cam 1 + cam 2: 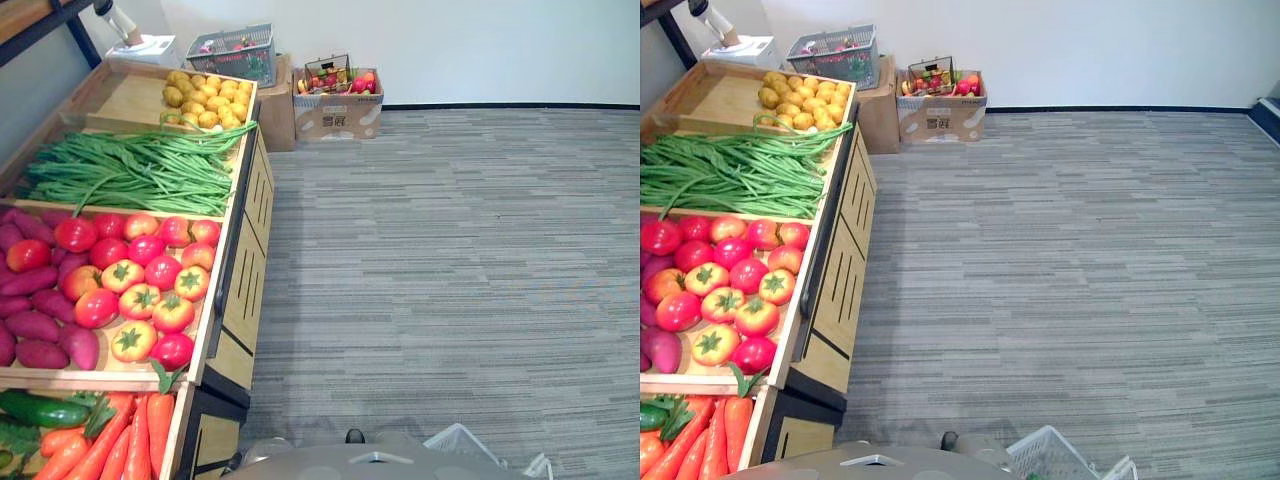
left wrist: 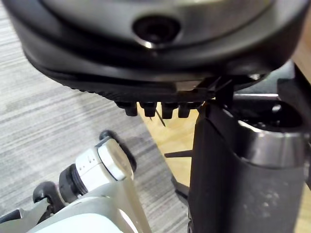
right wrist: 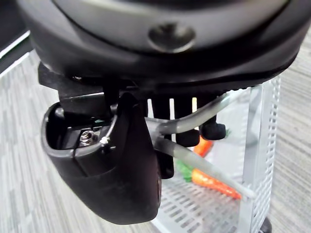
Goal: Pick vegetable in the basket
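1. the wooden stand (image 1: 245, 290) runs along our left, well apart from the basket; its bins hold all the vegetables not yet picked.
2. the white basket (image 1: 462, 440) hangs low on our right. the right hand (image 3: 160, 63) has its fingers curled round the plastic handle (image 3: 214, 108), so it carries the load. a carrot (image 3: 214, 183) already lies on the basket floor. we judge the basket light but prone to swing, so the picking falls to the other arm.
3. the long beans (image 1: 130, 170) lie in a loose sheaf in the second bin from the far end: light, limp and tangled. we would take a bunch near its middle and expect strands to trail or drop.
4. the left hand (image 2: 146, 68) hangs near the stand's wooden side, and we see nothing in it. we cannot tell whether it is spread or closed.
5. the carrots (image 1: 130, 440) lie in the nearest bin: stiff, fairly light, smooth. a wrap round the thick upper half, below the greens, looks safest.
6. the tomatoes (image 1: 140, 300) sit packed in the bin between carrots and beans: round, glossy, likely slippery. we would cup one from above rather than pinch it.
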### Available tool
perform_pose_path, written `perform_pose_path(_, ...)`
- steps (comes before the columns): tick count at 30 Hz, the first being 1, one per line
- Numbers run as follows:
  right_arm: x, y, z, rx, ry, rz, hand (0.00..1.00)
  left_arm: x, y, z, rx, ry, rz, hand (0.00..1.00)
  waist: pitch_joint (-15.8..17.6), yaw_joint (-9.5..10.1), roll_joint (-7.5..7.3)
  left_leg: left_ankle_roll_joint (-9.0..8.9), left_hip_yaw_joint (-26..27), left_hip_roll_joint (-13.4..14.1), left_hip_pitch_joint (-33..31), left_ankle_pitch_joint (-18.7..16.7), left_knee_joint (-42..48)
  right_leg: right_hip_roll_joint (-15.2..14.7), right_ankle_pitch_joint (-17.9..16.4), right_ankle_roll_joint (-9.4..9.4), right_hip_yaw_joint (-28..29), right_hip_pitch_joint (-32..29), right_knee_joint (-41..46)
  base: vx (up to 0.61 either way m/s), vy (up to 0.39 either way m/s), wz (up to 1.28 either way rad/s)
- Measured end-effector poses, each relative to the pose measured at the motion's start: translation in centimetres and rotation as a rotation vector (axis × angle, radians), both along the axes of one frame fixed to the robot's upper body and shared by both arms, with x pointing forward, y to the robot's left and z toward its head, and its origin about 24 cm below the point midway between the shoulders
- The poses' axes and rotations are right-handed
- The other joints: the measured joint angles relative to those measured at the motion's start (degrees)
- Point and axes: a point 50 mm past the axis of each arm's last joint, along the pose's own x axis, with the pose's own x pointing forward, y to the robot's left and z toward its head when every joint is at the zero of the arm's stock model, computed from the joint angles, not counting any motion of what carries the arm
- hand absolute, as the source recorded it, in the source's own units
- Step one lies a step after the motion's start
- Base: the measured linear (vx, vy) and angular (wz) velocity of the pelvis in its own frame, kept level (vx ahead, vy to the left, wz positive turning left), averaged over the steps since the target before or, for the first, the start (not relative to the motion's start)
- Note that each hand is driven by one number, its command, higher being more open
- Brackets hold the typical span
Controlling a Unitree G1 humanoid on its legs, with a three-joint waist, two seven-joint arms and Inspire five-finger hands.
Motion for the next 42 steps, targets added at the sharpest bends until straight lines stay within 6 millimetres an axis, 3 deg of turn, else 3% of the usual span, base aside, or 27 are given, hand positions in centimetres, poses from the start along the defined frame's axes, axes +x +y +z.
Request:
perform_pose_path(5, -0.9, 0.6, -0.2, 0.023, 0.018, -0.063, 0.0, 0.3, 0.3, 0.0, 0.005, 0.003, -0.12, 1.0, -0.85, -0.05, 0.39, 0.11, -0.79, -0.28, 1.19, 2.01, -2.68, 0.34, 0.03, -0.06, 0.64, 0.0, -0.19, 0.03, -0.047, -0.09)
perform_pose_path(9, -0.5, 0.8, -0.4, 0.04, 0.021, -0.062, 0.0, 0.0, 0.4, 0.0, -0.008, 0.001, -0.178, 1.0, -1.71, -0.13, -0.02, 0.35, -1.39, -0.41, 2.65, 1.91, -3.74, 1.18, 0.04, 0.03, 3.49, -0.02, -0.05, -0.01, 0.001, -0.34)
perform_pose_path(12, 0.6, 0.9, -0.6, 0.049, 0.005, -0.033, 0.0, 0.3, 0.7, 0.1, -0.022, -0.015, -0.253, 1.0, -1.97, -0.29, -0.42, 1.31, -3.79, -0.75, 3.06, 0.65, -3.75, 1.78, 0.37, 0.57, 5.52, -0.27, 0.06, -0.03, 0.039, -0.36)
perform_pose_path(16, 1.5, 0.7, -0.7, 0.067, -0.012, 0.021, 0.0, 0.8, 1.0, 0.1, -0.023, -0.036, -0.313, 1.0, -2.16, -0.22, -0.15, 0.47, -3.19, -0.87, 3.75, -1.46, -3.39, 3.01, 0.31, 0.58, 8.29, -1.53, 2.03, -0.01, 0.057, -0.41)
perform_pose_path(21, 2.4, 0.6, -0.7, 0.07, -0.038, 0.036, 0.0, 1.1, 1.0, 0.1, -0.014, -0.042, -0.325, 1.0, -1.34, -0.18, -0.35, 0.43, -1.73, -1.42, 4.18, -2.47, -2.06, 2.96, -2.12, 0.66, 7.49, -4.62, 8.29, 0.0, -0.003, -0.14)
perform_pose_path(23, 3.4, 0.5, -0.7, 0.066, -0.062, 0.038, 0.0, 1.5, 1.0, 0.1, 0.0, -0.04, -0.365, 1.0, -0.09, -0.31, 0.04, 0.23, -0.36, -1.25, 5.23, -2.31, -2.49, -0.95, -6.03, -0.22, -0.89, -5.72, 11.27, -0.05, -0.034, -0.11)
perform_pose_path(24, 3.4, 0.3, -0.7, 0.057, -0.056, 0.033, 0.0, 1.9, 1.1, 0.1, 0.014, -0.037, -0.4, 1.0, 0.45, -0.3, 0.2, -0.16, -0.1, -1.88, 7.09, -1.86, -3.86, -7.61, -7.71, 1.49, -12.64, -5.63, 14.29, 0.0, 0.0, 0.0)
perform_pose_path(27, 4.4, -0.1, -0.5, 0.042, -0.076, 0.066, 0.0, 2.7, 1.3, 0.3, 0.085, -0.033, -0.437, 1.0, 0.51, -0.73, 0.92, -0.11, 0.87, -1.5, 7.14, -1.67, -4.86, -6.01, -7.11, 1.35, -11.35, -6.22, 14.11, 0.07, -0.035, -0.16)
perform_pose_path(30, 5.0, -0.4, -0.4, 0.033, -0.076, 0.103, 0.0, 5.2, 1.0, 0.5, 0.126, -0.1, -0.436, 1.0, 1.34, -0.8, 1.24, 0.01, 0.68, -1.36, 7.6, -1.53, -6.42, -5.27, -5.77, 2.31, -11.33, -5.42, 12.13, 0.05, -0.033, -0.11)
perform_pose_path(32, 5.3, 0.6, -0.5, 0.05, -0.094, 0.107, 0.0, 7.5, 1.3, 0.9, 0.171, -0.175, -0.465, 1.0, 2.19, -0.56, -0.8, -0.27, 1.27, -1.56, 8.25, -1.41, -5.75, -5.82, -4.23, 3.36, -11.11, -3.81, 10.0, -0.02, 0.081, -0.08)
perform_pose_path(36, 5.2, 0.9, -0.5, 0.049, -0.103, 0.11, 0.0, 8.3, 1.6, 1.2, 0.179, -0.215, -0.474, 1.0, 2.66, -0.3, -1.51, 0.52, 2.27, -2.54, 8.39, -1.44, -5.54, -7.16, -2.87, 4.43, -11.37, -3.65, 8.81, -0.05, 0.113, -0.07)
perform_pose_path(37, 5.1, 1.0, -0.5, 0.053, -0.103, 0.107, 0.0, 8.2, 1.7, 1.3, 0.181, -0.217, -0.467, 1.0, 2.85, -0.31, -1.38, 0.89, 2.15, -2.61, 8.43, -1.65, -5.61, -7.59, -3.04, 4.29, -12.19, -4.18, 9.82, -0.04, 0.035, -0.03)
perform_pose_path(39, 4.4, 1.9, -0.6, 0.07, -0.1, 0.074, 0.0, 8.5, 2.4, 1.5, 0.211, -0.224, -0.451, 1.0, 2.77, -0.36, -3.02, 1.24, 0.68, -3.6, 8.31, -1.97, -5.87, -9.49, -5.45, 3.37, -14.45, -5.54, 13.41, -0.01, -0.016, 0.17)
perform_pose_path(42, 3.3, 2.1, -0.7, 0.083, -0.088, 0.007, 0.0, 8.6, 2.4, 1.5, 0.224, -0.217, -0.442, 1.0, 2.63, -0.88, -3.1, 0.82, -1.75, -3.72, 8.3, -3.57, -5.49, -11.24, -8.81, 3.14, -15.96, -7.55, 20.3, 0.08, -0.087, 0.37)
